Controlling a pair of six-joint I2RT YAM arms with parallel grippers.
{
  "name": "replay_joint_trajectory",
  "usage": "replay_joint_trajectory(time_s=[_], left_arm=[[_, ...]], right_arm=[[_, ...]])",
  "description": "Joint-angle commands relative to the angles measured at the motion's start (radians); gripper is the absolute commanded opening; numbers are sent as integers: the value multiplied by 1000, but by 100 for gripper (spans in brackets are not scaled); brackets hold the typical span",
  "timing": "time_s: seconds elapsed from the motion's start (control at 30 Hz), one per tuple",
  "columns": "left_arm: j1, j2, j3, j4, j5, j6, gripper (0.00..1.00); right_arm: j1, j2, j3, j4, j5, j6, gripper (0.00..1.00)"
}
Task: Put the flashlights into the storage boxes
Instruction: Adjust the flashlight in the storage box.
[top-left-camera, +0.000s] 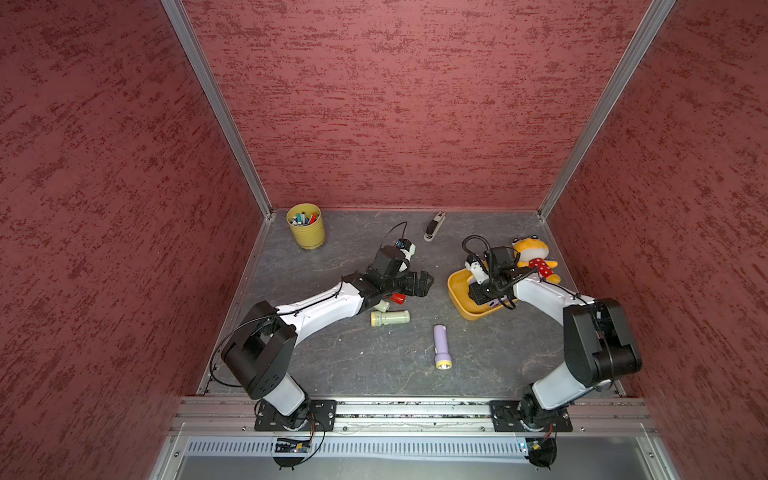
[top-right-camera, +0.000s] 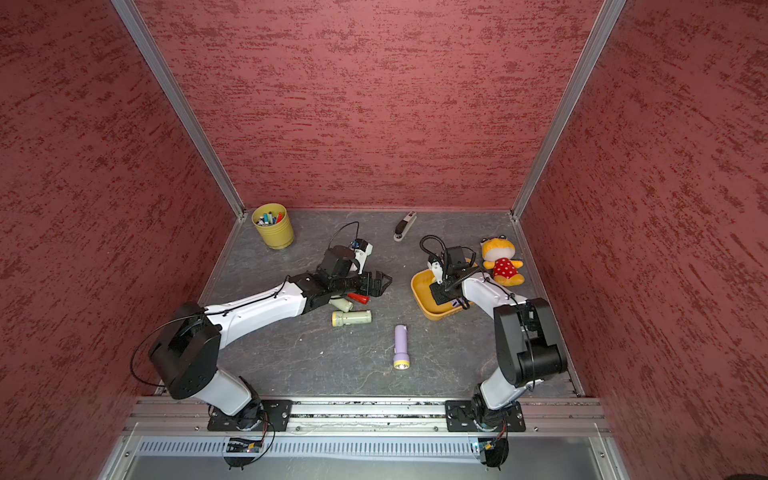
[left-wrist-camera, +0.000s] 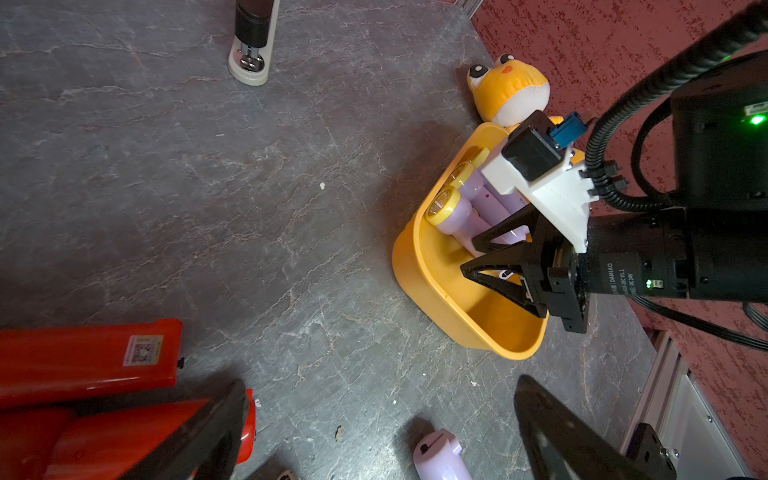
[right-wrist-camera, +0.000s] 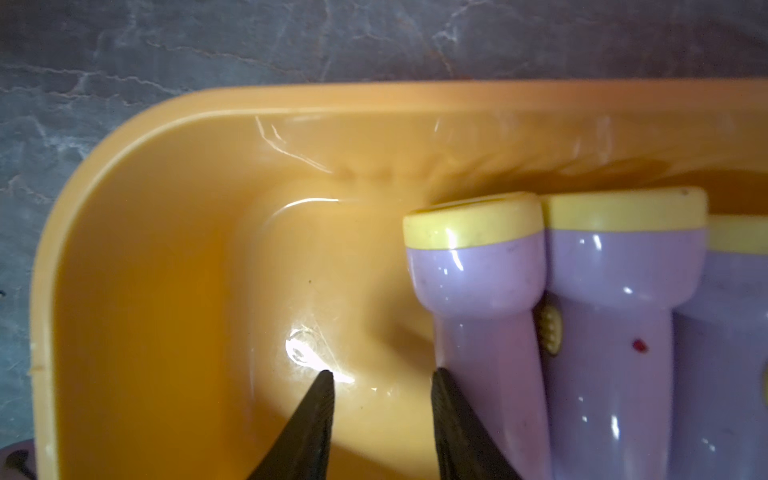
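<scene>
Flashlights (top-left-camera: 441, 347) look light, stiff and slick, best pinched across the slim barrel: three lilac ones (right-wrist-camera: 478, 291) lie in the orange tray (right-wrist-camera: 124, 249) at right beside the partly open, empty right gripper (right-wrist-camera: 381, 374), others mid-table by the wide-open left gripper (top-left-camera: 424, 284).

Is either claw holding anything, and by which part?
Nothing is held. The left gripper gapes empty; the right gripper shows only tray between its tips.

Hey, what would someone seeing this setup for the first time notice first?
The orange tray at the right, with three lilac flashlights lined up inside and the right gripper in there next to them. Then the yellow plush toy just behind the tray, and one more lilac flashlight lying alone in the middle.
</scene>
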Motion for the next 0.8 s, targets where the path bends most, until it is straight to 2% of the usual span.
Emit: replay_joint_trajectory(time_s=[0.0,0.2,0.43,0.67,0.77], left_arm=[[-4,17,19,14,-7,6,99],[-4,14,16,12,-10,13,99],[2,-8,10,-21,-20,53,99],[37,-75,-59,-40,-7,34,100],[87,-99,-103,-28,25,-15,100]], right_arm=[[-1,11,21,3,106,26,45],[-1,-41,15,24,31,32,48],[-1,-229,-17,66,-80,-6,54],[13,-412,-67,68,-213,-84,54],[41,-455,-85,76,-277,-127,54]])
